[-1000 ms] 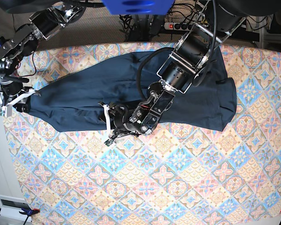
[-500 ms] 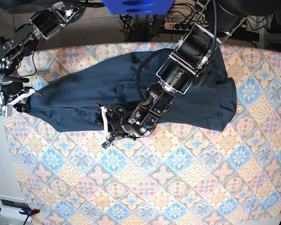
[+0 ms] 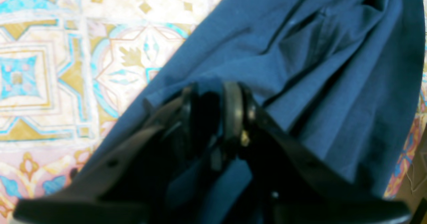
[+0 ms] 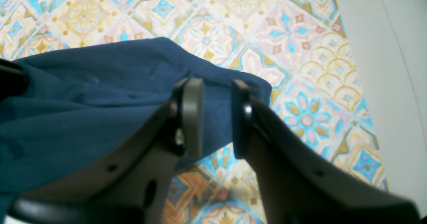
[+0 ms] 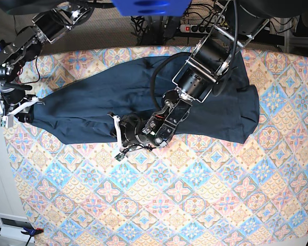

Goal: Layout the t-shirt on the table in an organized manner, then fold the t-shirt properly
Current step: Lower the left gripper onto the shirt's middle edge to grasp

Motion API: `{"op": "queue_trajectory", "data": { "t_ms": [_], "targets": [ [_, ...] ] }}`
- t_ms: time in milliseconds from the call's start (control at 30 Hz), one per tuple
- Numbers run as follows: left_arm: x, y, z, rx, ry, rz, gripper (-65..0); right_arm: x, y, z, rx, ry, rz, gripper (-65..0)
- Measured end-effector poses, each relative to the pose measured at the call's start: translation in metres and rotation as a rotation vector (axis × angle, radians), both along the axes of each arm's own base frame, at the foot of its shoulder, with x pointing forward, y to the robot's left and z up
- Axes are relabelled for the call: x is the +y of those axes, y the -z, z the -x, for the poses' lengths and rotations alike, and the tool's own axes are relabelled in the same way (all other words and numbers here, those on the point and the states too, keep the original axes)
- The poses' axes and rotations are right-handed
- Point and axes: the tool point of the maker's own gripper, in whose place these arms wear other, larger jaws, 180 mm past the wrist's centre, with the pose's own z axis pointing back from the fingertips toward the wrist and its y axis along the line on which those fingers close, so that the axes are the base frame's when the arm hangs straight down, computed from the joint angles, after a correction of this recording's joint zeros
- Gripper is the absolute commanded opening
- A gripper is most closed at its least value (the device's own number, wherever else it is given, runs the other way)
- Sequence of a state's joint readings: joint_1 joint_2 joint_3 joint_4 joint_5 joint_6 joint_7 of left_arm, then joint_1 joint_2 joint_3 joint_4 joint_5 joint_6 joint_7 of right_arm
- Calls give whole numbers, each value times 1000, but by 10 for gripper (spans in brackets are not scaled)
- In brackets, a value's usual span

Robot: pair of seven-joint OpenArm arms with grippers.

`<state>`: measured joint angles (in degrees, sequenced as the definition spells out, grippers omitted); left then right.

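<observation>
The dark navy t-shirt [image 5: 92, 107] lies stretched in a long band across the far half of the patterned table [image 5: 169, 205]. My right gripper [image 5: 13, 114] is at the table's left edge, its fingers partly open above the shirt's left corner; the right wrist view shows the gripper [image 4: 217, 117] with blue fabric [image 4: 83, 100] below the fingers. My left gripper [image 5: 119, 141] is low at the shirt's near edge, mid-table. In the left wrist view the left gripper [image 3: 210, 97] is closing above the creased hem [image 3: 333, 83] over the tablecloth [image 3: 50, 67].
The left arm's thick body [image 5: 205, 66] lies over the shirt's middle and hides it there. The table's left edge and pale floor [image 4: 383, 67] are right beside the right gripper. A power strip [image 5: 192, 28] and cables sit behind the table.
The left gripper dipped slightly down-left at the shirt's near edge, then came back up-right to about where it was. The right gripper has not moved.
</observation>
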<state>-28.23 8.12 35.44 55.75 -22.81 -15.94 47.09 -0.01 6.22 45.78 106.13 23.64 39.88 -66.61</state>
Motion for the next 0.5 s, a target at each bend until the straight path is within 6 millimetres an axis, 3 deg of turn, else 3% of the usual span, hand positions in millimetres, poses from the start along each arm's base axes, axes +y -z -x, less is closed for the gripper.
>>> {"op": "queue_trajectory", "data": {
  "t_ms": [200,500],
  "targets": [
    [-5,-11,-9,-45,-25,65,-650,0,0,0,-2,1,-2,-504],
    [-2,-34,-33,-88,-89,134,-650,-1,0,2,0,5,-2,-504]
  ]
}}
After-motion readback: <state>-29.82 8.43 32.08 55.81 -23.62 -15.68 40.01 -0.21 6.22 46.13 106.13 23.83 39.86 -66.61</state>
